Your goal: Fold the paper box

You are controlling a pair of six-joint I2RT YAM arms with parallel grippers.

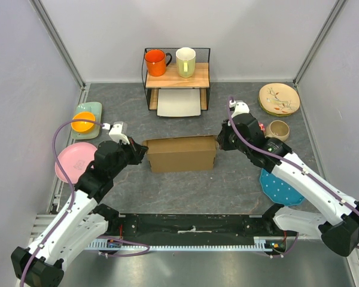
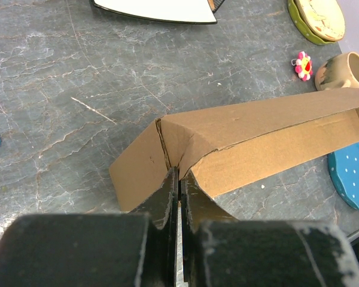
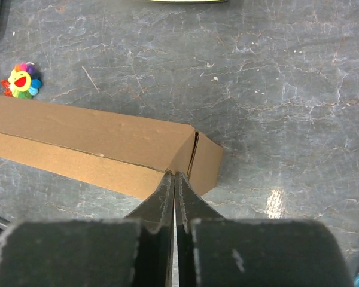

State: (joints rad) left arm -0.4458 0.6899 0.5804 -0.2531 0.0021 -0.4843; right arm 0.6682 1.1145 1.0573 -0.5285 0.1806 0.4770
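the paper box [image 1: 180,153] is held up before the shelf [image 1: 172,81], left end effector [image 1: 142,152] and right end effector [image 1: 219,143] clamped on its ends.

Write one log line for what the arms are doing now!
left gripper: shut on paper box, left end | right gripper: shut on its right end | box: held above table

The paper box [image 2: 251,128] is pinched at its near corner by the left gripper [image 2: 179,179]; a blue dotted plate [image 2: 353,179] is seen near its far end.
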